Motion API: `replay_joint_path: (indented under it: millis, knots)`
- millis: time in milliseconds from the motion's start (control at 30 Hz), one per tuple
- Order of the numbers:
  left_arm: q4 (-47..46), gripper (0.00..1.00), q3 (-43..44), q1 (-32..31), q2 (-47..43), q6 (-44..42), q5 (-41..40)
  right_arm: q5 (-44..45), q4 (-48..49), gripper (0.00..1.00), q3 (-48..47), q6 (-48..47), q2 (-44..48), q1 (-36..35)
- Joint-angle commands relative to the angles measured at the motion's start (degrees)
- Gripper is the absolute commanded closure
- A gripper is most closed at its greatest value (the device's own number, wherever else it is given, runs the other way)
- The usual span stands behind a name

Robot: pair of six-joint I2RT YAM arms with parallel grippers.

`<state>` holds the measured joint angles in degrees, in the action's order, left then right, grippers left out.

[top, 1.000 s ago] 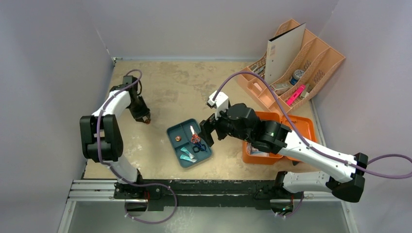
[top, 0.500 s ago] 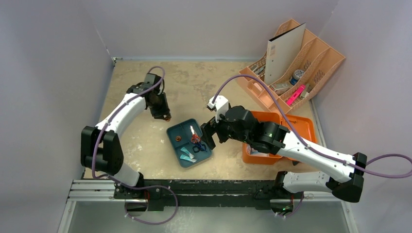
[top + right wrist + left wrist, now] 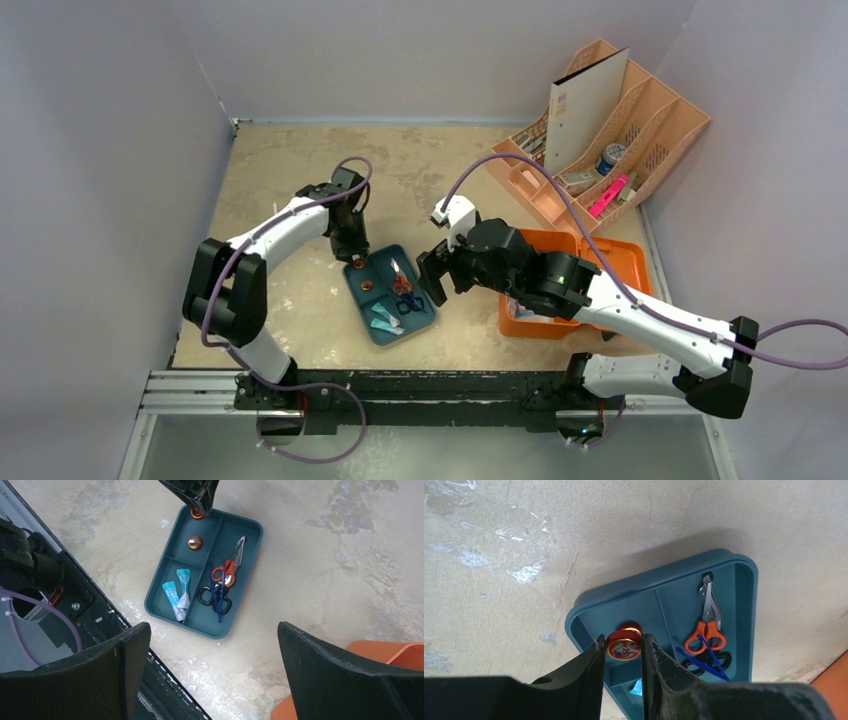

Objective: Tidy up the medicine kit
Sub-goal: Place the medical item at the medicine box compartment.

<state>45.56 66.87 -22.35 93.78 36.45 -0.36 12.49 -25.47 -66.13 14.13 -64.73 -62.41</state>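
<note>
My left gripper point(image 3: 623, 638) is shut on a small round red tin point(image 3: 623, 648) and hangs over the far-left corner compartment of the dark teal tray point(image 3: 674, 605). Seen from the right wrist, a second similar tin point(image 3: 194, 542) lies in that compartment below the left gripper point(image 3: 197, 507). The tray point(image 3: 381, 262) also holds orange-handled scissors point(image 3: 709, 630), blue tweezers point(image 3: 704, 658) and pale blue sachets point(image 3: 175, 592). The orange medicine kit point(image 3: 628, 262) lies open at the right, largely under my right arm. My right gripper point(image 3: 430, 276) hovers open and empty beside the tray's right edge.
A peach desk organizer point(image 3: 655, 125) with a white folder point(image 3: 588, 105), a pink marker and small items stands at the back right. Walls close in the table on the left, back and right. The arm bases and a black rail run along the near edge.
My left arm has swung from the table's left side rightward to the tray's far-left corner, carrying the red tin. The right arm has hardly moved.
</note>
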Motion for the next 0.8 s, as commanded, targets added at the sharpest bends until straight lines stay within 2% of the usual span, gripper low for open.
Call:
replay_joint_path:
  millis: [0,367,767]
  knots:
    - [-2.55,0.76,-0.52,-0.87,1.55,0.64,-1.68,1.7,-0.15,0.01,0.41,0.41,1.81,-0.17]
    - [-4.56,0.72,-1.66,-1.58,4.49,0.84,-2.32,2.19,-0.03,0.01,0.48,-0.34,2.4,-0.17]
    - [-3.66,0.62,-0.04,-2.08,5.57,0.82,-1.51,3.44,-0.93,0.01,0.47,-0.93,2.15,-0.16]
